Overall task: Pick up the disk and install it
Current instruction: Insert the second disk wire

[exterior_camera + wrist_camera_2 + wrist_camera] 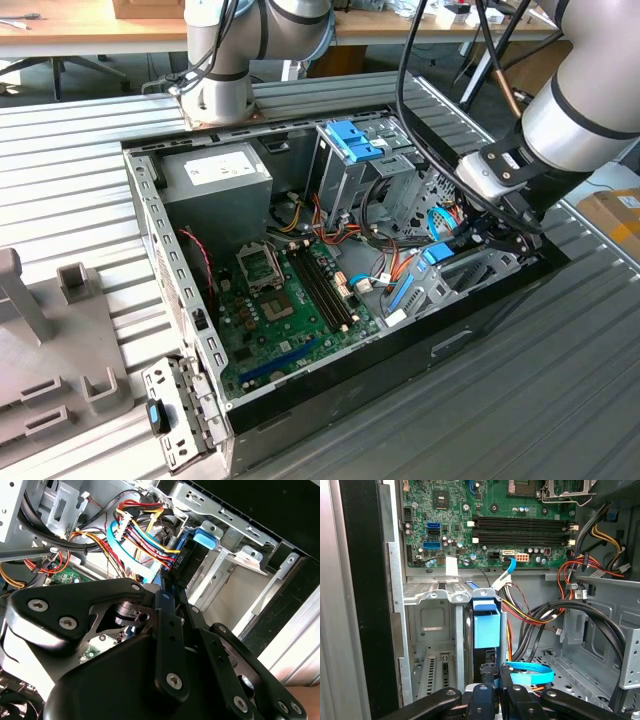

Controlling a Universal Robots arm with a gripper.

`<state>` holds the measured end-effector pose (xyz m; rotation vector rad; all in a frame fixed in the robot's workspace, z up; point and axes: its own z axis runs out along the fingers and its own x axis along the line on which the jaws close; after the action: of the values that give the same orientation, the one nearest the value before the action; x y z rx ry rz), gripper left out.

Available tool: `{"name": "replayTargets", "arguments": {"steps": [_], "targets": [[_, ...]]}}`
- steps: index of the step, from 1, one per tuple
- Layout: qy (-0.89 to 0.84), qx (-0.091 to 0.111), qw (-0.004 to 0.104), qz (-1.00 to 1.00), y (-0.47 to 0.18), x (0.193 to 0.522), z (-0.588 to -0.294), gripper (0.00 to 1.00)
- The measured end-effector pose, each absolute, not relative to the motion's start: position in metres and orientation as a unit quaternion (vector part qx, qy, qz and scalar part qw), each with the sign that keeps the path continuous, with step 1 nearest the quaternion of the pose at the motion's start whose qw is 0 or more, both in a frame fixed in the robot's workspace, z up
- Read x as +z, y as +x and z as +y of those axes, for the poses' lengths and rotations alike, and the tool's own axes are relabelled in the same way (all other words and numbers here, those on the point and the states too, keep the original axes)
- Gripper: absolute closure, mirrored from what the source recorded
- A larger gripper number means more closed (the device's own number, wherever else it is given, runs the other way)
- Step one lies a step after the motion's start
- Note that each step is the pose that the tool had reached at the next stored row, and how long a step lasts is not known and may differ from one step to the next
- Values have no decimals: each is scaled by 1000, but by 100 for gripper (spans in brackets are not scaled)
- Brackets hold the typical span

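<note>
The disk point(485, 625), a thin grey-metal slab with a light-blue plastic carrier, stands on edge in the perforated sheet-metal bay point(432, 630) at the front edge of the open computer case point(180, 290). The black, bolted-link gripper point(492, 680) sits directly against the disk's end, fingers nearly closed, pinching the narrow edge. A green motherboard point(290, 300) and bundled coloured cables point(145, 540) lie inside the case. The case rests on a ribbed grey metal table point(60, 160); wooden desks point(90, 25) stand behind.
</note>
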<state>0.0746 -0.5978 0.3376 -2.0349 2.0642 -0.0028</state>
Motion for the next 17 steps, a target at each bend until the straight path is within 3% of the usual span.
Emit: {"name": "replayTargets", "arguments": {"steps": [6, 7, 17], "targets": [[-697, -1, 121, 707, 75, 337, -598, 83], [-697, -1, 121, 707, 75, 337, -598, 76], [-697, -1, 121, 707, 75, 354, -598, 76]]}}
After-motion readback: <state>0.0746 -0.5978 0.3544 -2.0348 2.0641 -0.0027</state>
